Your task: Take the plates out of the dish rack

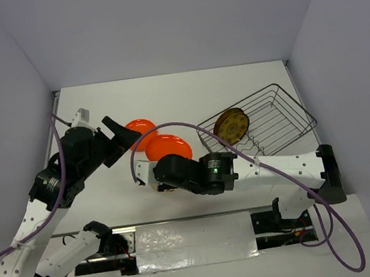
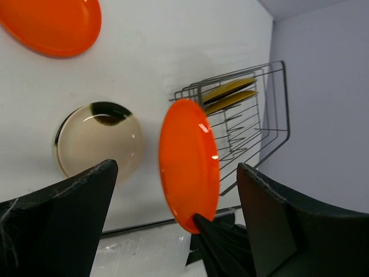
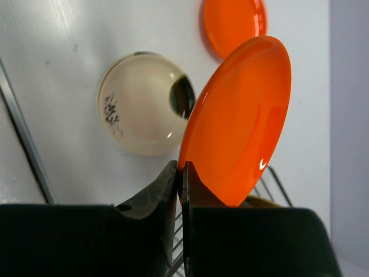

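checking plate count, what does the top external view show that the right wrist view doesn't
Only top external: the whole silver wire dish rack with the two dark brown, yellow-patterned plates standing in it (the wrist catches slivers), and the open left gripper. Only right wrist: the round cream plate flat on the table, and the right gripper shut on the rim of an orange plate. Both: that held plate and a second orange plate lying flat.

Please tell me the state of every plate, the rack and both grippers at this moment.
Held orange plate: tilted, off the table, pinched at its rim.
Other orange plate: flat on the table.
Cream plate: flat on the table, face up.
Two brown plates: on edge in the rack.
Rack: upright on the table, holds the two brown plates.
Left gripper: open, empty.
Right gripper: shut on the held orange plate.
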Controlling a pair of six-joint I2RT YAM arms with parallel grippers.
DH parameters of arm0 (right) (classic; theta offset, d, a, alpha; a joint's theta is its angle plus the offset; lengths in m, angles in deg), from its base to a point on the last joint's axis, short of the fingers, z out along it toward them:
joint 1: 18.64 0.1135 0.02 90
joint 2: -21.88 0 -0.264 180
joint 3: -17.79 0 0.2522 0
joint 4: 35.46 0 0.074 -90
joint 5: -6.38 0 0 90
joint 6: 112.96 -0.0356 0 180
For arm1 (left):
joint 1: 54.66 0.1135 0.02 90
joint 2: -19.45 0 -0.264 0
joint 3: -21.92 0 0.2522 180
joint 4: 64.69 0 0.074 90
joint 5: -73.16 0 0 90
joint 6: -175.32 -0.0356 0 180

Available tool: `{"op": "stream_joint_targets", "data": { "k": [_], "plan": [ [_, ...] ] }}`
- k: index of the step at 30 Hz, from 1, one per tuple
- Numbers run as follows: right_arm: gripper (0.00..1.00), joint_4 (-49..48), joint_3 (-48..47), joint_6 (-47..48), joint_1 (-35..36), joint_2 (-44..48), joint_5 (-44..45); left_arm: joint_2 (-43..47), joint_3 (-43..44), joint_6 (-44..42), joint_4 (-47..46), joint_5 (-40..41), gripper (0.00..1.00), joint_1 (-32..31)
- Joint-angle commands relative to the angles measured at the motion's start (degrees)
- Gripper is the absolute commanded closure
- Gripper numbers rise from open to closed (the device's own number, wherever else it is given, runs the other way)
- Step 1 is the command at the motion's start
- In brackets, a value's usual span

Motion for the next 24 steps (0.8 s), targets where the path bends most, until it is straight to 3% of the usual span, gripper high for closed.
{"op": "stream_joint_targets", "data": {
  "k": [1,4,7,9,10,11,12,18,21,24],
  "plan": [
    [1.0,-8.95,-4.85,6.25,1.15,0.08,4.32,-1.03,-2.62,-1.09,-0.83,-2.53,0.04,-0.14],
    [1.0,-10.45,-5.99,7.04,1.33,-1.85,6.07,-0.68,-4.91,-1.53,-2.05,-3.31,0.13,-0.14],
    [1.0,-10.54,-7.31,7.22,1.86,-4.31,8.45,-0.42,-6.84,-1.79,-5.56,-5.24,0.45,-0.14],
    [1.0,-11.5,-6.79,7.22,2.39,-4.5,8.8,-0.68,-7.81,-1.79,-8.03,-5.69,0.79,-0.05],
    [0.87,-13.25,-6.17,7.05,2.47,-4.15,8.89,-1.29,-7.82,-1.62,-8.12,-4.91,0.92,-0.14],
    [0.18,-15.09,-4.51,6.0,2.39,-3.1,9.06,-1.56,-7.64,-1.53,-8.3,-3.86,1.0,-0.05],
    [0.0,-16.24,-3.28,5.38,2.3,-2.31,9.41,-1.56,-7.64,-1.53,-8.39,-2.19,1.0,-0.14],
    [0.0,-26.42,10.69,-5.57,0.2,10.86,12.57,-5.49,-7.38,-4.95,-11.8,17.06,0.96,2.31],
    [0.0,-26.28,14.92,-16.1,-3.57,20.27,12.32,-11.02,-7.55,-8.03,-18.46,16.64,0.94,8.11],
    [0.0,-22.95,17.73,-26.68,-6.92,28.08,15.9,-18.92,-6.15,-9.61,-22.09,11.12,0.94,14.88]
  ]
}}
